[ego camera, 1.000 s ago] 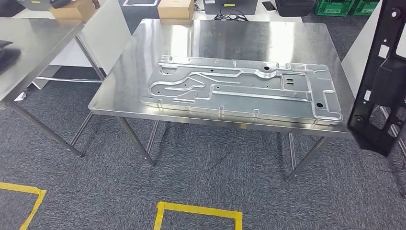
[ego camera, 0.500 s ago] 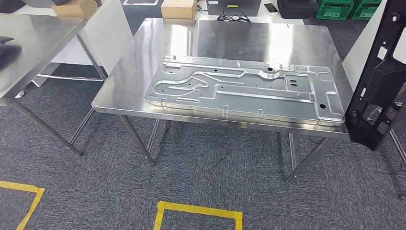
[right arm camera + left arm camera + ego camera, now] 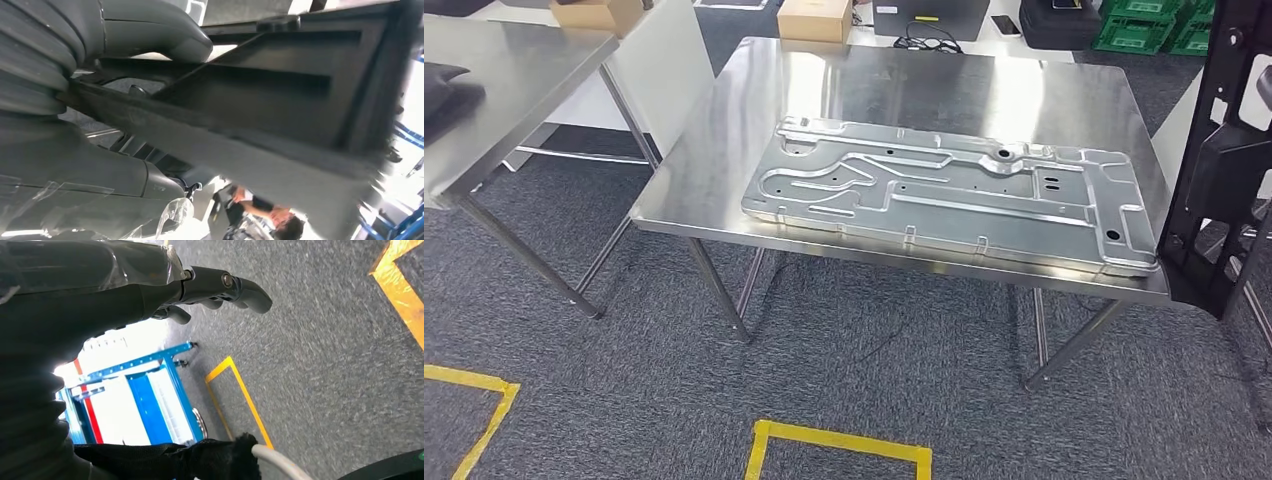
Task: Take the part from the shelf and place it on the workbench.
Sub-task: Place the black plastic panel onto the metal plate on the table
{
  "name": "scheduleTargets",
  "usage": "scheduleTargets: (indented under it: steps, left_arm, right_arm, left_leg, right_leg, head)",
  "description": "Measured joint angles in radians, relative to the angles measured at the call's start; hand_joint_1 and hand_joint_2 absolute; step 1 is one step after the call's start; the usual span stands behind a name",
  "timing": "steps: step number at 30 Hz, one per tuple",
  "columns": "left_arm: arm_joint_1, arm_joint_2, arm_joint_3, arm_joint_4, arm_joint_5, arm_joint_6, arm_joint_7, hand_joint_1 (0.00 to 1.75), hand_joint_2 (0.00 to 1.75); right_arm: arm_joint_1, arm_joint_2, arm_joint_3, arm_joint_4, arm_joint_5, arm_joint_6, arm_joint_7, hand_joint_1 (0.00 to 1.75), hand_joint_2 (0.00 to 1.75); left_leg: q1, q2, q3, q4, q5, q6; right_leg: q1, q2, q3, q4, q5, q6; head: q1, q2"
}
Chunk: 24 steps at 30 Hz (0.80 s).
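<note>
The part is a long black plastic frame [image 3: 1224,170] with cut-outs, hanging upright at the right edge of the head view, just right of the workbench's right end. My right hand [image 3: 100,75] grips this black part [image 3: 280,100], thumb over one face and fingers beneath it. The workbench [image 3: 904,90] is a steel table straight ahead, with a large stamped silver metal panel [image 3: 954,190] lying flat along its near side. My left hand [image 3: 210,287] hangs over grey carpet with its fingers loosely apart, holding nothing.
A second steel table [image 3: 504,70] stands at the left with a dark object [image 3: 449,90] on it. Cardboard boxes [image 3: 816,18] and green crates [image 3: 1164,25] lie beyond the workbench. Yellow floor tape [image 3: 839,440] marks the carpet. A blue cart [image 3: 150,390] and a person [image 3: 260,210] are nearby.
The whole head view has shifted, so the camera moved: workbench and panel now sit further right and lower. The black part has stayed at the picture's right edge.
</note>
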Motion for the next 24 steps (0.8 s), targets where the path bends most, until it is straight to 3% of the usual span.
scheduleTargets:
  steps: [2,4,7,9,11,13,15,19,24]
  left_arm:
    - [0.0,0.001,0.0,0.0,-0.001,0.0,0.002,0.0,1.75]
    - [-0.001,0.003,0.0,0.002,-0.002,0.001,0.004,0.0,1.75]
    - [0.003,0.001,0.0,0.002,-0.003,0.001,0.006,0.0,1.75]
    - [0.005,0.001,0.0,0.002,-0.003,0.002,0.007,0.0,1.75]
    - [0.004,0.001,0.0,0.002,-0.004,0.002,0.009,0.0,1.75]
    - [0.004,0.001,0.0,0.002,-0.005,0.002,0.011,0.0,1.75]
    - [0.003,0.001,0.0,0.002,-0.006,0.002,0.012,0.0,1.75]
    - [0.002,0.001,0.0,0.002,-0.008,0.002,0.012,0.0,1.75]
    - [0.002,0.001,0.0,0.002,-0.011,0.008,0.017,0.0,1.75]
  right_arm:
    - [-0.004,-0.002,0.004,0.001,0.001,0.003,0.0,1.75,1.75]
    - [-0.008,-0.001,0.007,0.003,0.0,0.006,0.001,1.75,1.75]
    - [-0.012,0.004,0.012,0.006,-0.003,0.013,0.005,1.75,1.75]
    - [-0.015,0.005,0.015,0.006,-0.005,0.015,0.007,1.75,1.75]
    - [-0.017,0.005,0.016,0.007,-0.007,0.017,0.008,1.75,1.75]
    - [-0.019,0.005,0.017,0.007,-0.007,0.024,0.011,1.75,1.75]
    - [-0.027,0.005,0.019,0.007,0.0,0.036,0.017,1.75,1.75]
    - [-0.055,0.005,0.027,0.008,0.014,0.064,0.032,1.75,1.75]
    - [-0.12,0.005,0.04,0.014,0.027,0.107,0.056,1.75,1.75]
  left_leg:
    - [0.01,-0.015,-0.002,0.013,-0.012,-0.022]
    - [0.011,-0.024,-0.006,0.017,-0.017,-0.04]
    - [0.012,-0.03,-0.004,0.002,-0.007,-0.052]
    - [0.013,-0.022,-0.004,0.004,0.003,-0.044]
    - [0.011,-0.017,-0.005,0.004,0.015,-0.031]
    - [0.009,-0.016,-0.005,0.001,0.016,-0.028]
    - [0.01,-0.014,-0.003,-0.005,0.011,-0.033]
    - [0.011,-0.009,0.001,-0.019,-0.002,-0.06]
    - [0.005,-0.009,-0.005,-0.012,-0.003,-0.061]
  right_leg:
    - [-0.012,0.017,0.072,-0.144,0.059,0.017]
    - [-0.014,0.031,0.106,-0.212,0.072,0.009]
    - [-0.007,0.018,0.109,-0.217,0.072,-0.023]
    - [-0.005,0.012,0.112,-0.224,0.075,-0.034]
    - [-0.001,0.012,0.114,-0.229,0.076,-0.036]
    - [0.003,0.012,0.113,-0.23,0.076,-0.037]
    - [0.007,0.012,0.112,-0.229,0.075,-0.038]
    - [0.011,0.011,0.11,-0.229,0.074,-0.04]
    - [0.006,0.01,0.11,-0.229,0.074,-0.039]
  head:
    - [0.001,0.0]
    - [0.002,0.0]
    - [0.002,0.0]
    - [0.002,0.0]
    - [0.001,0.0]
    - [0.001,0.0]
    - [0.001,0.0]
    - [0.001,0.0]
    - [0.001,0.0]
